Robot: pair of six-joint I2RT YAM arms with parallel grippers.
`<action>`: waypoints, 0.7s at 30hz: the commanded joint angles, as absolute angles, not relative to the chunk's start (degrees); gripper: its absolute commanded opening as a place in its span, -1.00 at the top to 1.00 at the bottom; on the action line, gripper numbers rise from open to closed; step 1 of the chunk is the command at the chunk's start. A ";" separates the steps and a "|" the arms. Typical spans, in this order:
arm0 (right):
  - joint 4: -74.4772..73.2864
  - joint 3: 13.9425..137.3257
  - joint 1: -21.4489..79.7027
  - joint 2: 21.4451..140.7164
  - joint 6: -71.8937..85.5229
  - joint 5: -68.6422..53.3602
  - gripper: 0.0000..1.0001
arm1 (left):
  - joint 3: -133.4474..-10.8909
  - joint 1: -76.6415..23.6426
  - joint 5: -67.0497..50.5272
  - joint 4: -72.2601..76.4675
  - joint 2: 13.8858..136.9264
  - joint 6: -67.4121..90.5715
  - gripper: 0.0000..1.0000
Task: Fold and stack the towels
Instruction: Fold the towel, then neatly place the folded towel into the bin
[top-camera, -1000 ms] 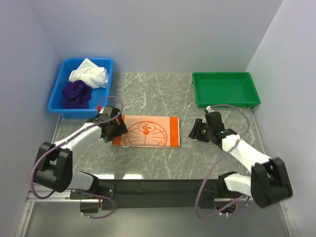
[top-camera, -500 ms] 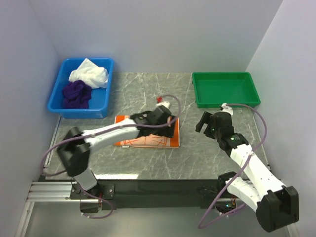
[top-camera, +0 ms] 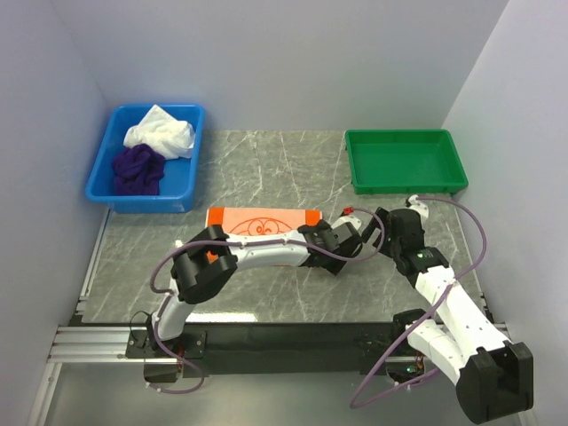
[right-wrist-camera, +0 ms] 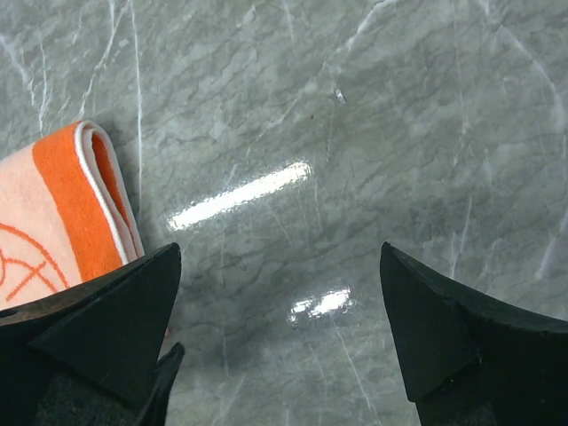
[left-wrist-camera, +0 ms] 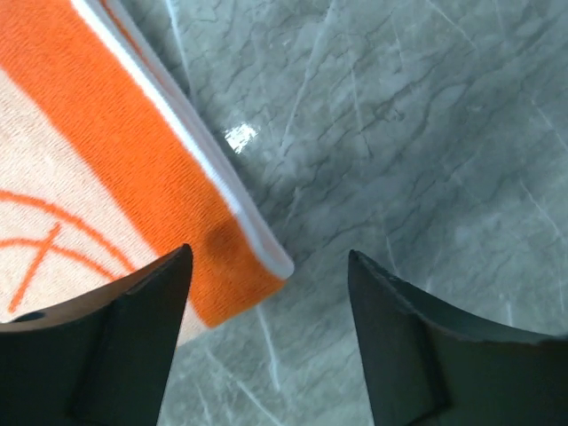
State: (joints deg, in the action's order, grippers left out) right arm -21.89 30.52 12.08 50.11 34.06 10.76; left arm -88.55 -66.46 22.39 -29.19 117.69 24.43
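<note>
left pincer apart over the folded orange towel right end; right pincer apart over counter beside it

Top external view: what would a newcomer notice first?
The orange towel lies folded flat at mid-table. The left arm stretches across its near side, so both arms' jaws stand open, holding nothing, by its right end. Next come the blue bin at far left, holding the crumpled white towel and purple towel, and the green tray at far right.
</note>
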 commanded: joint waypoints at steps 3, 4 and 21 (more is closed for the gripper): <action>-18.81 29.45 11.43 50.36 35.42 8.80 -0.96 | -91.84 -66.88 26.63 -30.67 121.89 21.80 -0.39; -18.72 29.36 11.43 50.45 35.59 8.62 -0.96 | -91.93 -66.97 27.24 -31.02 122.25 21.88 -0.38; -6.87 27.07 10.20 55.61 39.90 -7.79 -0.96 | -85.09 -65.66 25.41 -25.94 118.94 25.75 0.99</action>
State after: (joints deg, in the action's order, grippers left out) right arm -13.89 27.88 10.81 52.95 37.63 -0.78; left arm -87.81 -66.72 28.40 -27.05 121.69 23.79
